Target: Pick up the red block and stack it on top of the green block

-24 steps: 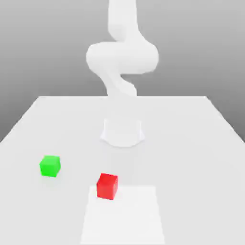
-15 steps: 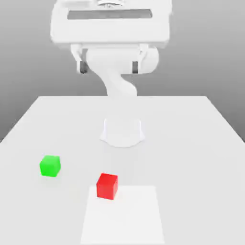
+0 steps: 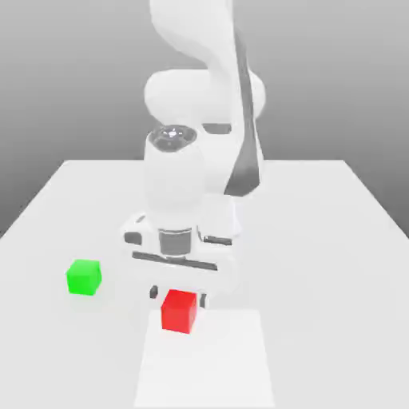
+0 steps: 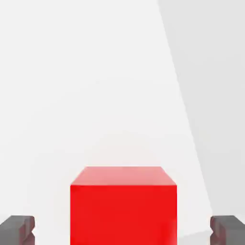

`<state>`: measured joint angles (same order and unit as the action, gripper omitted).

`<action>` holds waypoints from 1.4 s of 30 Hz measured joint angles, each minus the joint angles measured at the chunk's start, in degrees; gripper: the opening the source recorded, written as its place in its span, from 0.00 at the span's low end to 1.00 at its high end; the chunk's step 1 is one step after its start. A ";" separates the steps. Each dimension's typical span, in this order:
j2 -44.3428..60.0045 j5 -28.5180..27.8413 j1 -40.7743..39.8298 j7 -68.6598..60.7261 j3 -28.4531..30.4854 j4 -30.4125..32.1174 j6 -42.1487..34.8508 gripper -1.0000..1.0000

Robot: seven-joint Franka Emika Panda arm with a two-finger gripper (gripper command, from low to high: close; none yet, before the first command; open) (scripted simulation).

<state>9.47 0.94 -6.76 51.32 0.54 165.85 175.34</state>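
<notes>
Arm lowered, gripper (image 3: 178, 292) spread astride red block (image 3: 179, 311), gaps both sides

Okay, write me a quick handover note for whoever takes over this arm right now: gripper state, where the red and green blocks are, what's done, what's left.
Gripper: open, lowered around the red block, one fingertip on each side with gaps showing, so no grip yet.
Red block: on the table, at the edge of the lighter patch, not lifted.
Green block: on the table toward the exterior view's left of the red block, apart from it, nothing on top.
Done: approach and alignment over the red block.
Left: close on the red block, lift, carry it over the green block, set it on top, release.
</notes>
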 joint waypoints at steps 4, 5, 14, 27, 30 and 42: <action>0.00 -0.09 -0.04 0.09 -0.01 0.00 0.01 0.00; 0.00 -0.14 -0.06 0.14 -0.02 0.00 0.02 0.00; -12.53 -1.06 -0.35 0.78 -0.06 1.78 -10.76 0.00; -25.30 -8.51 -28.97 24.57 11.47 3.64 -21.45 0.00; -21.49 -7.33 -29.83 25.01 12.77 3.54 -17.77 0.00; -9.32 -0.28 -25.11 20.38 13.58 3.17 -6.16 1.00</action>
<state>0.15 0.67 -31.87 71.70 14.12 169.02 169.18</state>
